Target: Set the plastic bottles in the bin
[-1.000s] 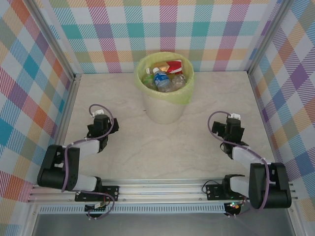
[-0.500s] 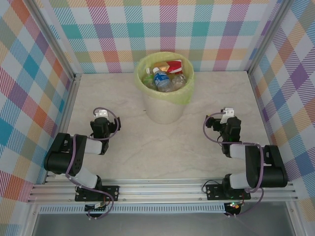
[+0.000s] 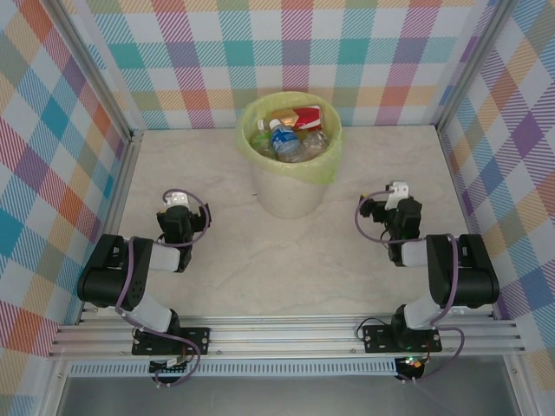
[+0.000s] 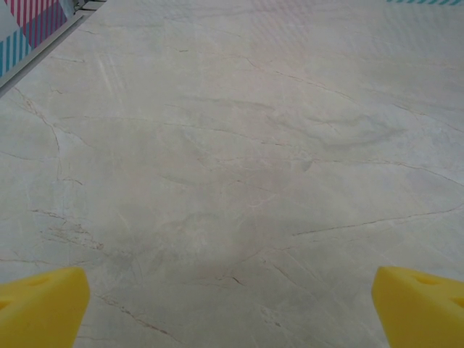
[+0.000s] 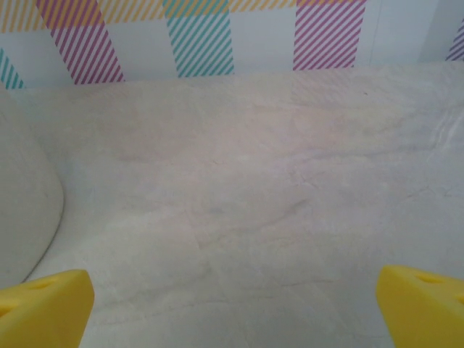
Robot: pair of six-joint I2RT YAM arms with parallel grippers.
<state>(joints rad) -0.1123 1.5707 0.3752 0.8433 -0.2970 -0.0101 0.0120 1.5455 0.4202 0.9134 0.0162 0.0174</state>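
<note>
Seen from above, a pale marbled desk (image 3: 260, 260) carries a round bin (image 3: 290, 186) at its far middle, lined yellow-green and holding the bottles (image 3: 284, 139) (blue, red and green labels show), while the left claw (image 4: 232, 308) and right claw (image 5: 232, 308) hang wide apart and empty over bare desk either side.

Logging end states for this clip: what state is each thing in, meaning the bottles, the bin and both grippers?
plastic bottles: heaped inside the bin.
bin: upright, bag-lined, well filled.
left gripper: open, holding nothing.
right gripper: open, holding nothing, bin wall at its left.
</note>
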